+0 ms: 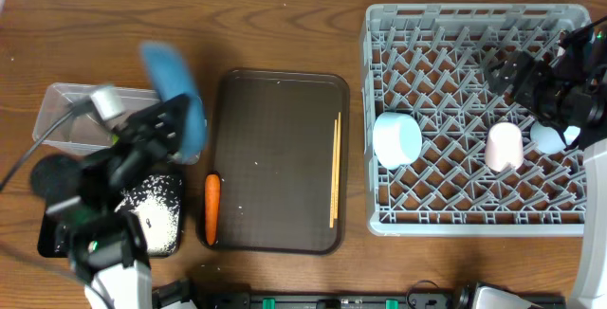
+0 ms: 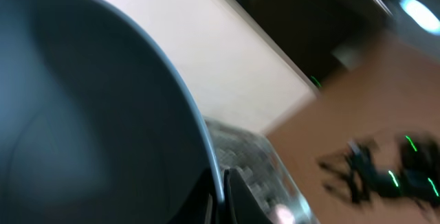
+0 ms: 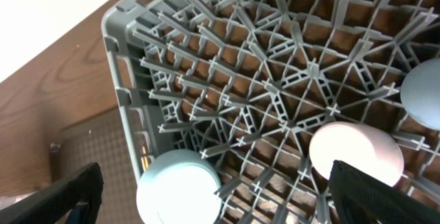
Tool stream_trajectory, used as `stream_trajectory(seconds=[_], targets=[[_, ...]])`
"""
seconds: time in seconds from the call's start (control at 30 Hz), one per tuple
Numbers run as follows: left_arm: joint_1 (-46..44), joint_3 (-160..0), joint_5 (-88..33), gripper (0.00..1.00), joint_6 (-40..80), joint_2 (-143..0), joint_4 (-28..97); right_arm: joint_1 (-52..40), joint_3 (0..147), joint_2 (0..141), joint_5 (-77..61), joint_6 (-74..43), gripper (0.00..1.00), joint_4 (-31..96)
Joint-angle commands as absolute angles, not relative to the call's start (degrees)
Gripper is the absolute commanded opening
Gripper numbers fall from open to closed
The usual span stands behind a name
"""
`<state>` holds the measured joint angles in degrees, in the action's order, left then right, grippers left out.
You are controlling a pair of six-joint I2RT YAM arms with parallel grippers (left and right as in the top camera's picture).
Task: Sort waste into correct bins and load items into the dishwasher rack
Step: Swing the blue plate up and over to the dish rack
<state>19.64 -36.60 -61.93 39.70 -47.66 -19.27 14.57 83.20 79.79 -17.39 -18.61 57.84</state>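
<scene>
1. At the near-left corner of the tabletop, the black tray (image 1: 49,241) holds the white rice grains (image 1: 159,209). That piece of waste looks sorted.
2. Just right of it, the carrot (image 1: 212,207) lies on the near-left edge of the brown serving tray (image 1: 275,138). It is in neither bin, so it remains to be sorted.
3. The wooden chopsticks (image 1: 334,172) lie along that tray's right side, not yet loaded.
4. Farther back on the left, the left tool (image 2: 221,191) is pressed onto the rim of the blue plate (image 1: 175,86). It holds the plate tilted in the air between the clear tub (image 1: 55,110) and the serving tray. The plate is well apart from the rack, so loading it looks like the step in hand.
5. The tub sits by the left edge. The arm covers much of it, so I cannot tell whether the wrapper or tissue is inside.
6. On the right, the dishwasher rack (image 1: 474,10) already carries the white-and-pale-blue bowl (image 1: 396,138), pink cup (image 1: 504,146) and light blue cup (image 1: 550,136). The right tool (image 1: 512,70) hangs over its far-right part, spread wide and holding nothing.
</scene>
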Motion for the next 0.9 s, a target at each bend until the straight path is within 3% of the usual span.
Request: stream_trajectory(seconds=[0.0, 0.2, 0.37, 0.63, 0.87], targets=[[11.09, -37.74, -64.34, 0.06, 39.94, -53.12, -31.27, 14.94, 83.77, 79.83, -18.48, -17.69, 0.98, 57.82], [-2.81, -38.65, -56.38, 0.06, 48.84, -68.47, -59.27, 15.05, 83.77, 79.83, -18.44, -18.22, 0.97, 58.06], [-12.60, -43.24, -48.93, 0.06, 52.18, -81.71, -70.35, 15.97, 83.77, 79.83, -17.34, -18.22, 0.97, 59.07], [-23.42, -57.06, -44.49, 0.06, 53.49, -95.04, -72.31, 18.26, 83.77, 79.83, -17.32, -18.17, 0.97, 60.95], [-28.84, -59.29, -26.72, 0.06, 59.16, -101.06, -72.34, 18.46, 83.77, 79.83, -17.08, -18.17, 0.97, 61.36]])
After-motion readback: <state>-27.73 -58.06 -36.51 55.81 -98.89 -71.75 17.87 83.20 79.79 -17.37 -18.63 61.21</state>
